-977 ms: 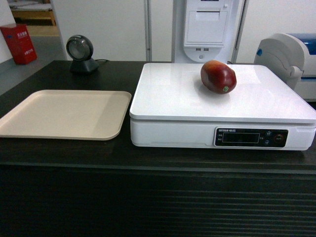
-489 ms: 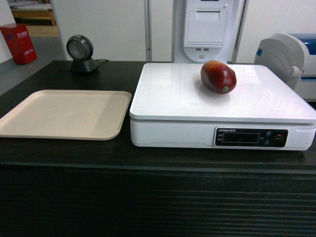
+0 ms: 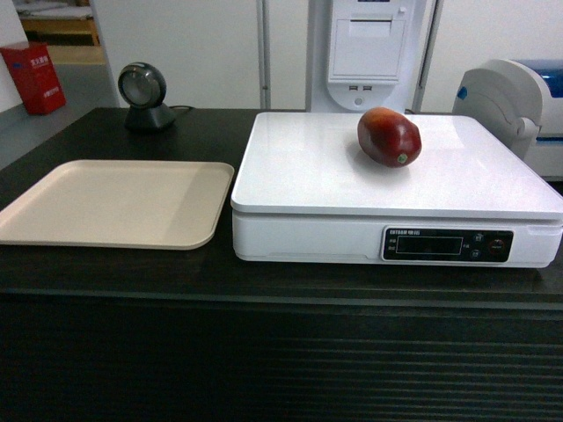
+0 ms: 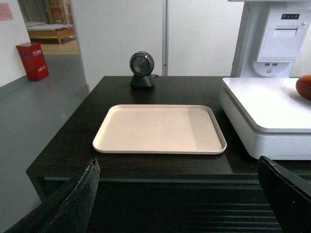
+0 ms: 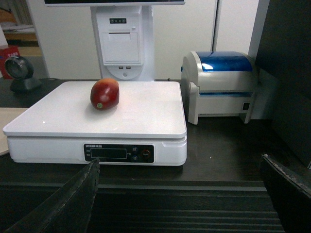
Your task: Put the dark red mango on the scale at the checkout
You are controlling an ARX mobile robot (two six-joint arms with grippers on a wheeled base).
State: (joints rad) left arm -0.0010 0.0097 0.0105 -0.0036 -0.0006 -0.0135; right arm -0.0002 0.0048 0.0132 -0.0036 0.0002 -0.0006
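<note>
The dark red mango (image 3: 388, 136) lies on the white platform of the scale (image 3: 308, 167), toward its far edge; the right wrist view shows the mango (image 5: 104, 93) on the scale (image 5: 141, 114) too. The scale stands on the dark checkout counter (image 3: 264, 281) with its slatted front. No gripper shows in the head view. My left gripper (image 4: 177, 182) hangs open, pulled back in front of the counter edge, nothing between its fingers. My right gripper (image 5: 180, 182) is open as well, held back before the counter, apart from the mango.
A beige tray (image 3: 114, 202) lies left of the scale. A round black scanner (image 3: 145, 97) stands at the counter's far left. A white and blue printer (image 5: 221, 85) sits right of the scale, a white kiosk (image 3: 369, 48) behind it. A red box (image 3: 33, 77) stands on the floor.
</note>
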